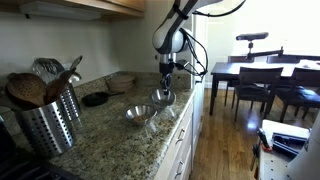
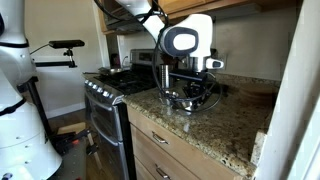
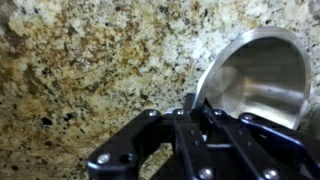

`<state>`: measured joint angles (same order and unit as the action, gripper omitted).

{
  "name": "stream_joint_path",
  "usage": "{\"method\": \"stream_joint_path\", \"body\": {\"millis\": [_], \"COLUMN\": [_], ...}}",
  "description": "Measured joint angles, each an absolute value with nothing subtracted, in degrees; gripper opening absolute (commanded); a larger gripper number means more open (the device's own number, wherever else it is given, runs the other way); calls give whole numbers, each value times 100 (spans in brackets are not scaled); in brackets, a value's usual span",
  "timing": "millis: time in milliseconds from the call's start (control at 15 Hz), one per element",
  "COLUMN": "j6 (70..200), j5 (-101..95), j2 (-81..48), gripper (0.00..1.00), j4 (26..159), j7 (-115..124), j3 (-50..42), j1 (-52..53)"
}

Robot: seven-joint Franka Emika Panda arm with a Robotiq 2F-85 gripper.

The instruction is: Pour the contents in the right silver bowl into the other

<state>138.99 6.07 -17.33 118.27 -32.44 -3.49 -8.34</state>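
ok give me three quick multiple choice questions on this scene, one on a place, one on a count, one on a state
1. What surface is the arm working over?
A) a stove top
B) the granite counter
C) a dining table

2. How many silver bowls show close to the arm?
A) one
B) four
C) two

3. The gripper is:
A) shut on a bowl's rim
B) hanging open above the counter
C) shut on a wooden spoon

Answers:
1 B: speckled stone fills the wrist view under the arm.
2 C: an exterior view shows the held silver bowl and the other silver bowl beside it.
3 A: in the wrist view the fingers pinch the held silver bowl at its edge.
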Motion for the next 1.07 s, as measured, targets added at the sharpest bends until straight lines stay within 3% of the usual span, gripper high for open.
{"method": "stream_joint_path", "body": {"millis": [133, 800, 933, 1067], "j6": [13899, 13899, 13899, 13899], "j5": [604, 584, 582, 579], "j2": [-1775, -1882, -1882, -1882], "gripper": [32, 95, 100, 96], "j4": [11776, 11690, 11690, 11687], "j7": [-3244, -3241, -3241, -3239], "j3": [-347, -347, -346, -346], "j1": [-865, -913, -913, -913]}}
